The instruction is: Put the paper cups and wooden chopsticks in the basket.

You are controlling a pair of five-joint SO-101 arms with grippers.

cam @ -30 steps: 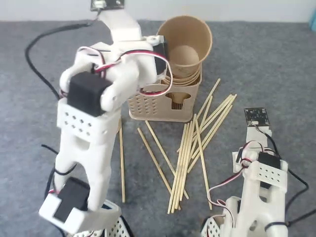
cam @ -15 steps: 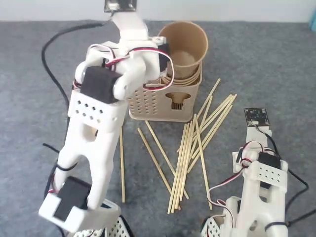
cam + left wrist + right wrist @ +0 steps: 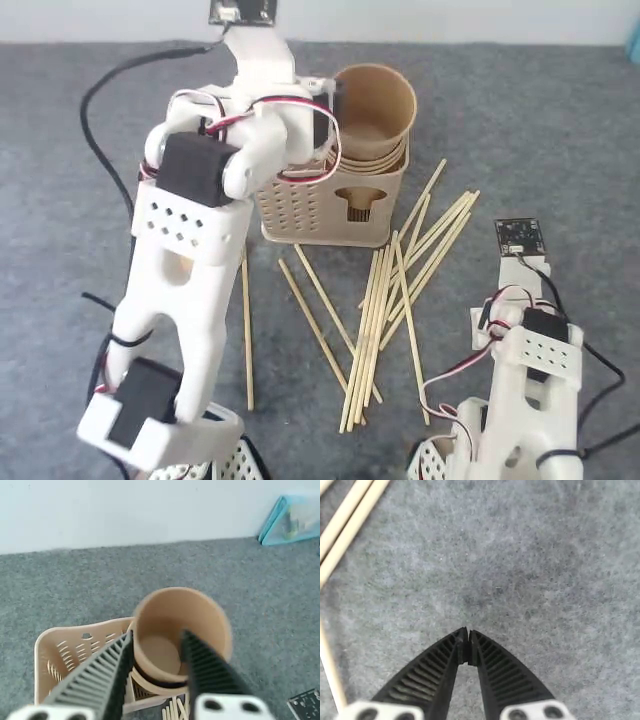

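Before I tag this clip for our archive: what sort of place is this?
Probably a small robotics practice setup, not a kitchen: two white arms stand on grey carpet against a plain white wall, with a basket, paper cups and chopsticks as props.

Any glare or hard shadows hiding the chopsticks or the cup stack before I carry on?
High view: soft, even light with no glare; the wooden chopsticks throw hardly any shadow on the grey carpet. Left wrist view: the top paper cup is shaded inside, yet its bottom shows between the fingers of the open left gripper. Right wrist view: flat light on the carpet, no glare.
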